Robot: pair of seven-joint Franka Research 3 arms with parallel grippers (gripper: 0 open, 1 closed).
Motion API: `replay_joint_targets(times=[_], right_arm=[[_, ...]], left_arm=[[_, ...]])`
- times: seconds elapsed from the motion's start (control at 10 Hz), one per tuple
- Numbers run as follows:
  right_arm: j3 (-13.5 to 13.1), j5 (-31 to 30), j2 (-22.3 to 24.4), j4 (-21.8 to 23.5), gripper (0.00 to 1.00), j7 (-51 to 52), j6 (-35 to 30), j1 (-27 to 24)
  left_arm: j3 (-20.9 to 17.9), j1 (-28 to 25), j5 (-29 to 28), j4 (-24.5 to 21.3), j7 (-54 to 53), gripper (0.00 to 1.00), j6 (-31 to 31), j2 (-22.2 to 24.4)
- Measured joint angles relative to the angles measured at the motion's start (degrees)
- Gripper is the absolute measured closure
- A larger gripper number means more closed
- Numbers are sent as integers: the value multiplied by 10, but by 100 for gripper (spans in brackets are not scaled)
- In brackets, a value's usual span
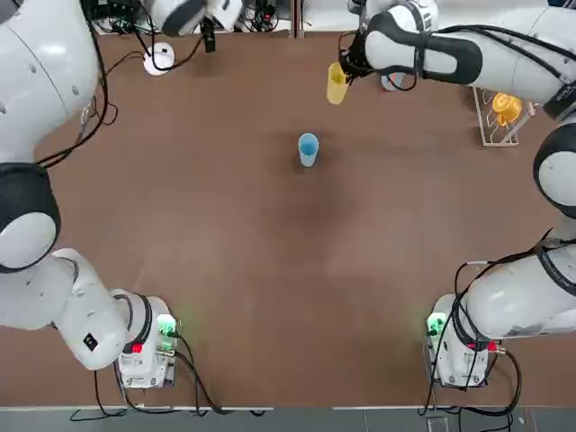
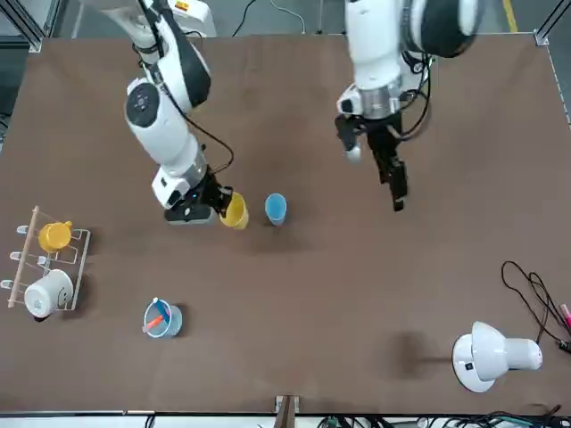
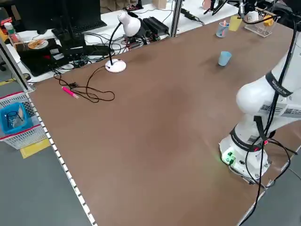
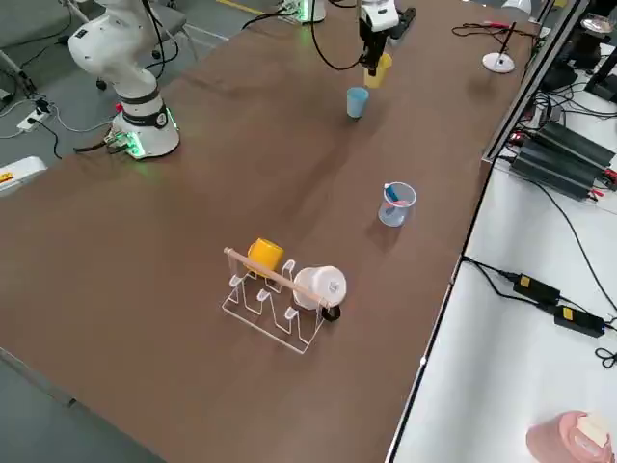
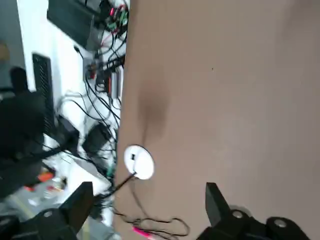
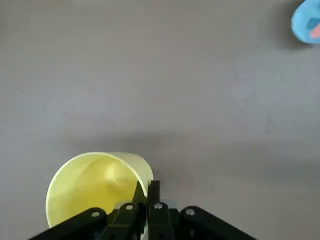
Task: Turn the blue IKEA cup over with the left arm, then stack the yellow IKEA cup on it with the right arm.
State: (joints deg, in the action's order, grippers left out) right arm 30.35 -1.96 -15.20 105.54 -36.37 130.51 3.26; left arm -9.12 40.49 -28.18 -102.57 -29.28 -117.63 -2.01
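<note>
Step 2 under way: right claw [image 2: 223, 207] clamped on small bright-yellow tapered plastic cup's [image 2: 235, 212] rim, near upright light-blue plastic cup [image 2: 276, 208]; stacking pending; left claw [image 2: 375, 165] apart, raised.

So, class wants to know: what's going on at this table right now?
The right gripper is pinching the rim of the yellow cup and holds it beside the blue cup, which stands alone mid-table with nothing on it. The left gripper is open and empty, raised over the far side near the white lamp. A rack with two cups and a tumbler sit untouched.
</note>
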Motion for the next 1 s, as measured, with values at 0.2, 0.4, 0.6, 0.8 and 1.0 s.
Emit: replay_joint_targets(times=[0.2,0.4,0.6,0.8,1.0], right_arm=[[-1,-55,-29,3,95,-67,28,31],[-3,-80,-59,3,95,-98,46,42],[-4,-98,-70,3,95,-121,48,46],[-4,-114,-75,3,95,-145,48,56],[-4,-129,-82,4,95,-169,48,72]], left_arm=[[0,-79,140,23,0,1,18,6],[-1,-147,247,63,35,1,89,10],[-2,-189,274,116,146,1,187,14],[-3,-204,274,155,200,1,272,17],[-5,-227,274,189,209,1,337,18]])
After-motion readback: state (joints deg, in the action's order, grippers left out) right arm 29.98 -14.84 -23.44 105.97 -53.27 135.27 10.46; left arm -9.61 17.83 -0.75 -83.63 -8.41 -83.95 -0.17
